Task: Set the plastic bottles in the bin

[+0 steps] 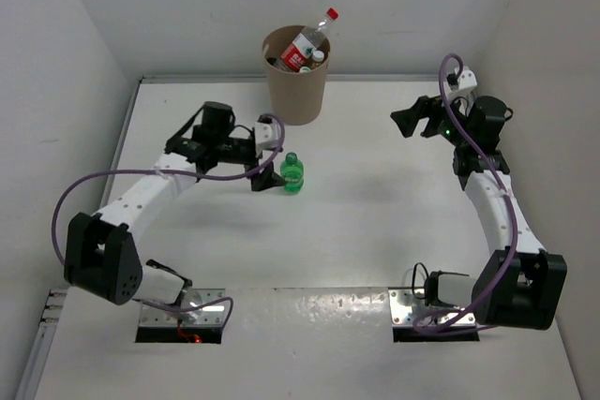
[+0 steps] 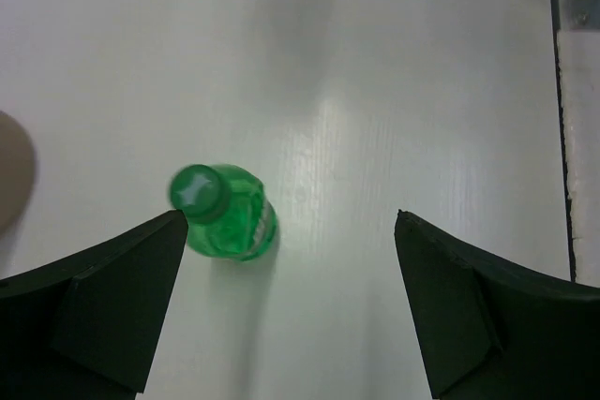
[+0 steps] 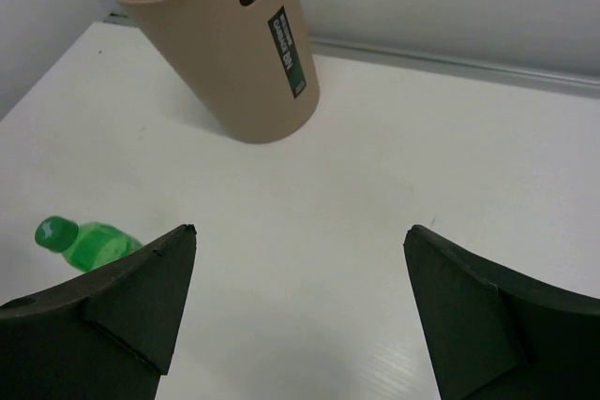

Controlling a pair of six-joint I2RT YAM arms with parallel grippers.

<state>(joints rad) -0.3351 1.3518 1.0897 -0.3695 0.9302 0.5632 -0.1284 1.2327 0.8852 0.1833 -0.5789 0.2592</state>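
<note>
The left pincer (image 2: 289, 219) has its jaws wide apart and hangs over the green bottle (image 2: 225, 213). The bottle stands upright on the table (image 2: 422, 91), close to one finger and not centred between them; probably a grasp is being lined up. The right pincer (image 1: 413, 123) is also apart and empty, well away. The bin (image 1: 298, 91) behind already holds other bottles (image 1: 306, 44).
</note>
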